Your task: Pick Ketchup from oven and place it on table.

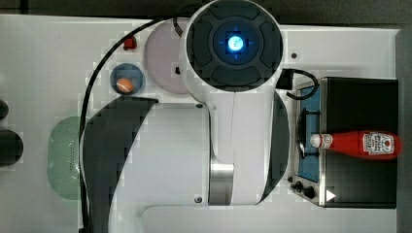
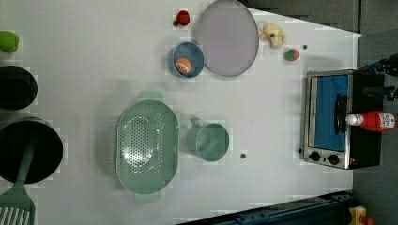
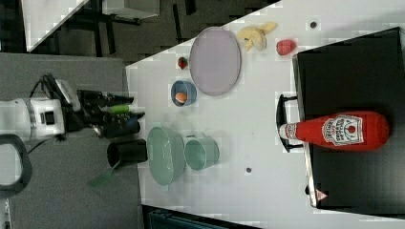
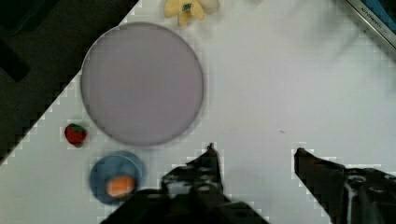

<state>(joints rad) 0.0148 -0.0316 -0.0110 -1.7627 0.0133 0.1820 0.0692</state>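
The ketchup [image 1: 362, 144] [image 2: 375, 121] [image 3: 339, 130] lies on its side on the black top of the oven [image 1: 362, 179] [image 2: 328, 154] [image 3: 353, 67], its white cap sticking out over the door side. The oven door is closed. The oven stands at the right end of the white table [image 2: 94, 70] [image 3: 258, 119] [image 4: 280, 84]. My gripper [image 4: 255, 150] [image 3: 129, 114] is open with nothing between its fingers. It hangs high over the table near the purple plate, far from the ketchup. The oven's corner [image 4: 373, 18] shows in the wrist view.
A purple plate [image 2: 227, 37] [image 4: 142, 84], a blue bowl [image 2: 186, 59] holding an orange ball, a strawberry [image 2: 182, 18] and a banana [image 2: 273, 34] lie on the table. A green colander [image 2: 147, 146], a teal cup [image 2: 211, 140], black pots [image 2: 28, 150] and a spatula [image 2: 19, 197] stand in the left view's lower left.
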